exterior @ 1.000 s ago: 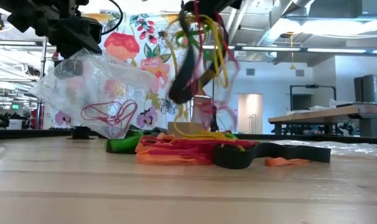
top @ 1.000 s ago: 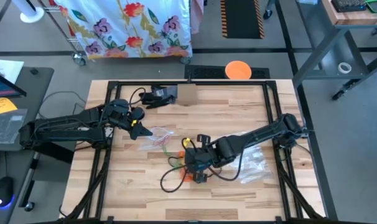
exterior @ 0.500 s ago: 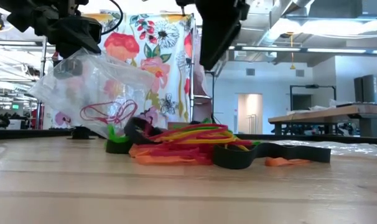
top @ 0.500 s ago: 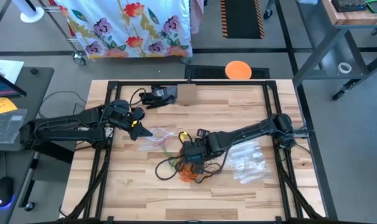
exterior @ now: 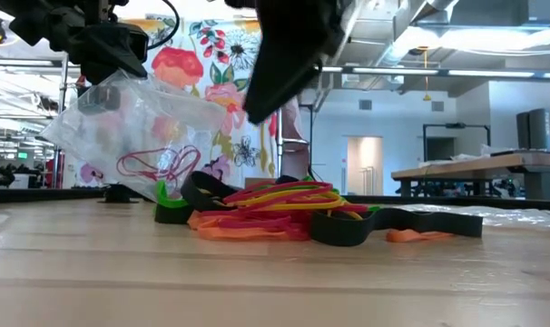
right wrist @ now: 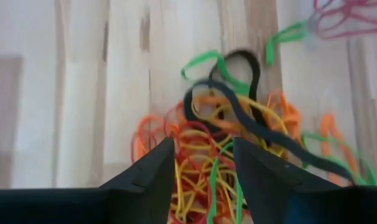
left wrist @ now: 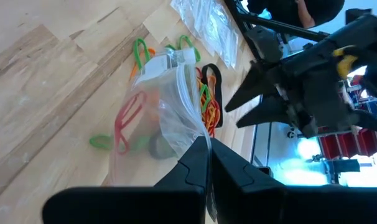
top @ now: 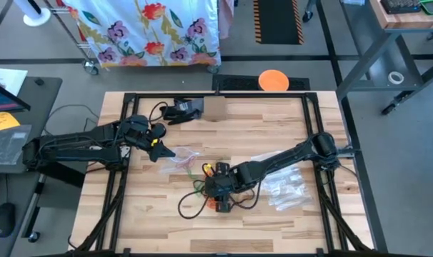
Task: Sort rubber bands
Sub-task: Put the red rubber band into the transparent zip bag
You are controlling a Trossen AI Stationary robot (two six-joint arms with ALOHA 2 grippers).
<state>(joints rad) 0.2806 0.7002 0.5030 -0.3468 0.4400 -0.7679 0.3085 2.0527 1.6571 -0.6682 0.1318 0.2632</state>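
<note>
The rubber bands (top: 215,194) lie in a tangled heap of red, orange, yellow, green and black near the middle of the table (top: 152,221), toward its front edge. The right gripper (top: 221,187) hangs just above the heap, jaws spread, holding nothing. The left gripper (top: 162,150), nearer the table's left edge, has its jaws pressed together on the top of a clear bag (left wrist: 167,106), which holds a few red bands and hangs above the wood beside the heap.
</note>
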